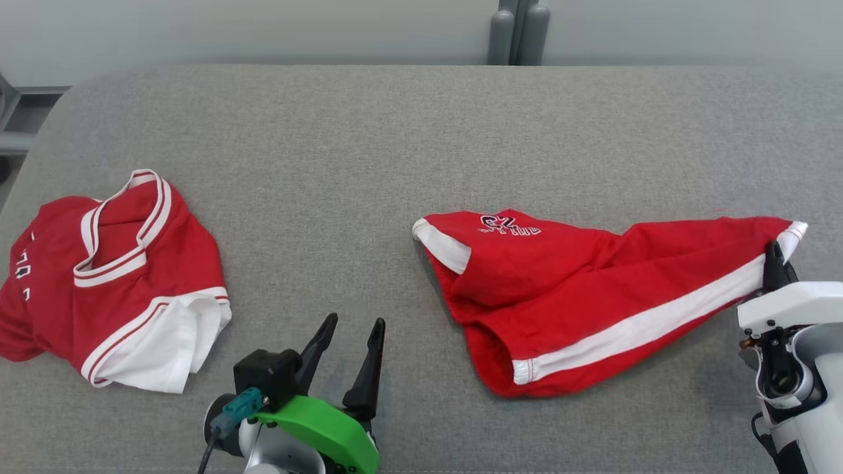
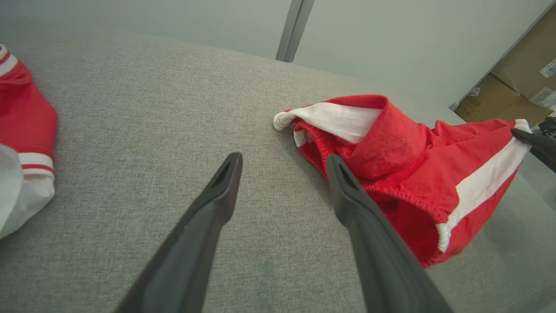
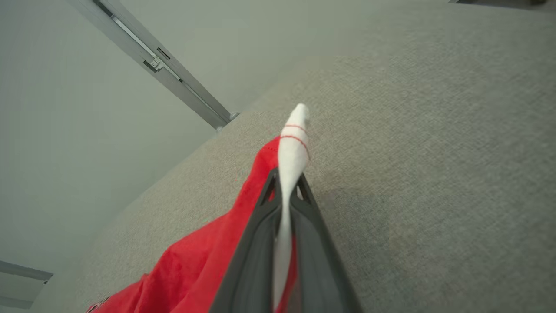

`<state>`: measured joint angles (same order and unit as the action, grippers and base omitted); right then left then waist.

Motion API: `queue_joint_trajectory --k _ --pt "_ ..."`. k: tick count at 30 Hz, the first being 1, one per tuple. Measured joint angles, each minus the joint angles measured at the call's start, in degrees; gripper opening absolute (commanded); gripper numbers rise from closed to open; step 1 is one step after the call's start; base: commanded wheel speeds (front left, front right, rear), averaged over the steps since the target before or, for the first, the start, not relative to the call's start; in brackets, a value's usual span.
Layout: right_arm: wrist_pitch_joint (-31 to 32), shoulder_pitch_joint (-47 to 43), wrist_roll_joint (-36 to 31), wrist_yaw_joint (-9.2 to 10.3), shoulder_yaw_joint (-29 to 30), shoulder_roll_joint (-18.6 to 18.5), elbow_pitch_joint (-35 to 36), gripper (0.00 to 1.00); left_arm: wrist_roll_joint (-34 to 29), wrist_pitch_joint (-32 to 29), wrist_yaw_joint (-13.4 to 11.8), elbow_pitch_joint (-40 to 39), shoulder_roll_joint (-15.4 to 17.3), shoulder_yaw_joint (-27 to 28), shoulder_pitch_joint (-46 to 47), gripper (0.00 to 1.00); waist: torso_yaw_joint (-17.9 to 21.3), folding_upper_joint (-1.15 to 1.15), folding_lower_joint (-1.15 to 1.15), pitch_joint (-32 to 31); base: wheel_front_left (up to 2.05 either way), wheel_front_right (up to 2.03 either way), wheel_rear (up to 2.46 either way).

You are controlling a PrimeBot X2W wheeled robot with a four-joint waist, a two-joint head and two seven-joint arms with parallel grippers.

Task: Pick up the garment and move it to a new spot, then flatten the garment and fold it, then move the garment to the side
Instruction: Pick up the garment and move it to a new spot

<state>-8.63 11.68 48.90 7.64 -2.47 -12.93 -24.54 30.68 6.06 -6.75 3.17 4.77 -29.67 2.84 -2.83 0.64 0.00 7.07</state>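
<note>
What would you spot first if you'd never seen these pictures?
Bright red shorts with a white stripe sprawl right of the middle on the grey surface, their right end pinched in the shut right pincer. A crumpled red shirt lies at the left. Between the two, the left pincer is open and empty.

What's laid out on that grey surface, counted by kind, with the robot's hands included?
Red shorts: 1
Red shirt: 1
Robot hands: 2 (left hand open, right hand shut on the shorts)
Total: 4
</note>
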Motion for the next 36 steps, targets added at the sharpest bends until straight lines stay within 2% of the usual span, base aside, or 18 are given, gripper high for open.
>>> queue_joint_trajectory --k 9,15,17,19,20,21,27,36 --pt "-0.41 -4.14 0.55 0.0 0.46 4.25 -2.33 0.0 0.37 -1.11 0.24 0.11 -0.19 -0.55 0.07 1.0 2.56 0.0 0.0 1.72 0.0 0.0 0.0" --pt "-1.93 -4.5 -0.86 -0.01 1.0 3.64 -2.89 0.01 0.6 -2.05 0.77 0.7 -0.38 -1.89 0.2 1.0 3.18 0.0 0.0 2.38 0.0 0.0 0.0" --pt "-2.25 -4.5 -1.34 -0.01 1.08 3.56 -2.89 0.2 0.91 -2.24 0.78 0.77 -0.44 -1.93 0.23 1.0 3.26 0.0 0.0 2.4 0.0 0.0 0.0" --pt "-2.55 -4.5 -2.53 -0.01 0.74 3.19 -2.71 0.48 0.91 -2.48 0.78 0.98 -0.46 -1.93 0.27 1.0 3.33 0.0 0.0 2.37 0.0 0.0 0.0" --pt "-2.89 -4.5 -3.47 -0.01 0.12 2.67 -2.61 0.82 0.91 -2.48 0.79 1.12 -0.47 -1.94 0.3 1.0 3.36 0.0 0.0 2.32 0.0 0.0 0.0" --pt "-3.07 -4.5 -4.58 -0.01 -0.4 2.02 -2.48 1.0 0.91 -2.48 0.93 1.27 -0.47 -1.98 0.35 1.0 3.38 0.0 0.0 2.21 0.0 0.0 0.0" --pt "-4.72 -4.77 -11.77 -0.02 -1.89 -2.16 -1.7 1.0 0.88 -2.35 1.16 1.27 -0.36 -1.86 0.45 1.0 3.44 0.0 0.0 1.62 0.0 0.0 0.0" --pt "-5.47 -6.17 -18.16 -0.03 -4.48 -3.41 1.88 1.0 0.48 -2.12 1.23 1.59 0.71 -1.75 0.15 1.0 4.16 0.0 0.0 0.28 0.0 0.0 0.0"
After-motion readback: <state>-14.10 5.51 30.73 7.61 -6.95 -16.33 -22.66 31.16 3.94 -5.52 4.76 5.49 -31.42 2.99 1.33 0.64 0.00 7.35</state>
